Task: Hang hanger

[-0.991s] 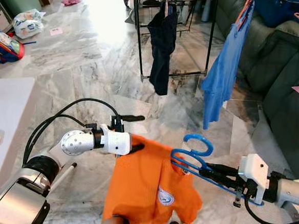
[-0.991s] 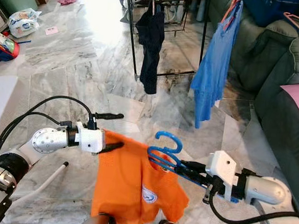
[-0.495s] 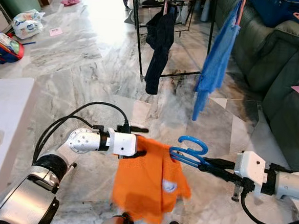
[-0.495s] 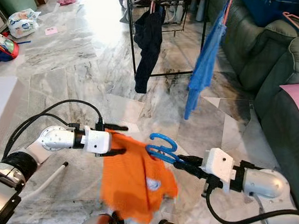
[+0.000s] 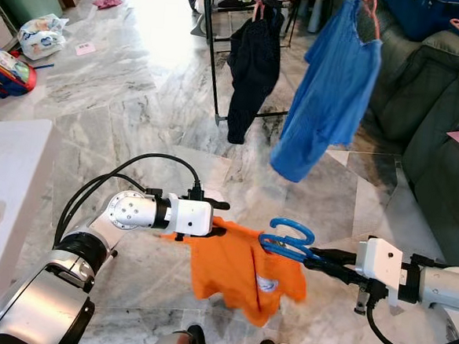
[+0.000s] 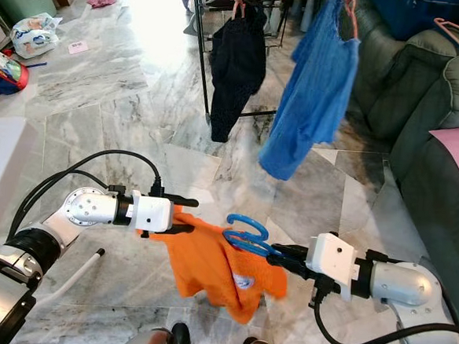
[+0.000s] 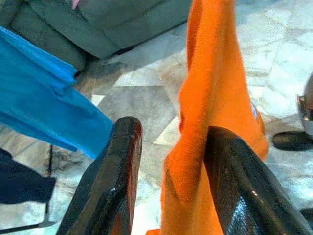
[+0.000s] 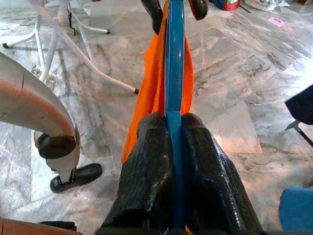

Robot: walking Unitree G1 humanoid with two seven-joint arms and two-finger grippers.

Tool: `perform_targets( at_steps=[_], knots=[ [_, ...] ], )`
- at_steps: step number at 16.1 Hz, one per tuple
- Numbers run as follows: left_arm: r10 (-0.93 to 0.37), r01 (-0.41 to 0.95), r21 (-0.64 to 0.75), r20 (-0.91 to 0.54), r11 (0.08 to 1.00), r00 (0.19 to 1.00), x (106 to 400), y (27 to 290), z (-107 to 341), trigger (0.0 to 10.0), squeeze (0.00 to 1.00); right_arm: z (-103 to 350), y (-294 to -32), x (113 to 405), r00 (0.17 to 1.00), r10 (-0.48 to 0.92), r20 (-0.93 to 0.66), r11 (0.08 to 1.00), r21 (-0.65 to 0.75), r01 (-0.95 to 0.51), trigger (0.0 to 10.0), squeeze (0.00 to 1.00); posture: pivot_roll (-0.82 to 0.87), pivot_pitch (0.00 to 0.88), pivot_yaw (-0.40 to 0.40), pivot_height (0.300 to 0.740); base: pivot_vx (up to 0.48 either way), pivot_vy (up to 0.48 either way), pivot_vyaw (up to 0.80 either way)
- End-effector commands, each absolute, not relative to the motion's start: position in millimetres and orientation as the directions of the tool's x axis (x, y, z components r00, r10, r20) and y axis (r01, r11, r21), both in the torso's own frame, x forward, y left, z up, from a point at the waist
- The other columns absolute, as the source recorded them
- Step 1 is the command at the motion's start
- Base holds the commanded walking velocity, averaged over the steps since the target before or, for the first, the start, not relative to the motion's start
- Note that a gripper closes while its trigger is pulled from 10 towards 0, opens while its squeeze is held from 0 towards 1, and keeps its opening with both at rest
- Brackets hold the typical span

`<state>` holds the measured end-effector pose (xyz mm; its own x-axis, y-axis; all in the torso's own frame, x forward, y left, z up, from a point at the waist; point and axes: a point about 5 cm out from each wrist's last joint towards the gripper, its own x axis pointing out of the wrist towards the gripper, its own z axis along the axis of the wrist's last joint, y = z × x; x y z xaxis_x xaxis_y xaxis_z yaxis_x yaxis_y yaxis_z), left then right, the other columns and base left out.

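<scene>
My right tool (image 5: 312,258) clamps the blue plastic hanger (image 5: 289,239), my left tool (image 5: 220,218) is open around the orange shirt's (image 5: 246,271) edge; I should close my left tool on the shirt.

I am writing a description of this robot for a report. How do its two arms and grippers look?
Both arms are silver metal tubes with rounded joints and black bands. Each wrist carries a white box-shaped housing. Loose black cables loop from the left arm and hang under the right arm. The left gripper and the right gripper each have two long black fingers, glossy on the left, finely textured on the right.
</scene>
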<state>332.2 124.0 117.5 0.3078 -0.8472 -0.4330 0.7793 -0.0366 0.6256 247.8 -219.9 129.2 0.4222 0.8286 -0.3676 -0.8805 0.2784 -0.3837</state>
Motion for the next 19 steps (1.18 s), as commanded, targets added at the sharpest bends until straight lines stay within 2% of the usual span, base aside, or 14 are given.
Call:
perform_targets(
  at_steps=[1,4,14,18,19],
  knots=[
    [-0.837,0.797,0.602,-0.460,-0.049,0.296,331,128,113,0.0,0.00,131,-216,247,0.403,0.842,-0.360,0.252,-0.398,-0.882,10.0,0.00,-0.07,0.213,0.090,0.740,0.000,0.000,0.00],
    [-0.824,0.822,0.562,-0.506,-0.090,0.255,327,128,106,0.0,0.00,131,-216,248,0.405,0.842,-0.356,0.252,-0.405,-0.879,10.0,0.00,-0.07,0.217,0.092,0.740,0.000,0.000,0.00],
    [-0.807,0.847,0.520,-0.545,-0.114,0.226,325,127,100,0.0,0.00,132,-213,250,0.411,0.842,-0.348,0.257,-0.412,-0.874,10.0,0.00,-0.07,0.218,0.098,0.740,0.000,0.000,0.00],
    [-0.805,0.849,0.518,-0.546,-0.107,0.232,326,128,101,0.0,0.00,128,-216,257,0.470,0.803,-0.366,0.329,-0.385,-0.862,10.0,0.00,-0.07,0.215,0.100,0.740,0.000,0.000,0.00],
    [-0.803,0.850,0.518,-0.546,-0.100,0.238,326,129,101,0.0,0.00,127,-217,260,0.462,0.801,-0.380,0.362,-0.307,-0.880,10.0,1.00,-0.07,0.213,0.101,0.740,0.000,0.000,0.00]
  ],
)
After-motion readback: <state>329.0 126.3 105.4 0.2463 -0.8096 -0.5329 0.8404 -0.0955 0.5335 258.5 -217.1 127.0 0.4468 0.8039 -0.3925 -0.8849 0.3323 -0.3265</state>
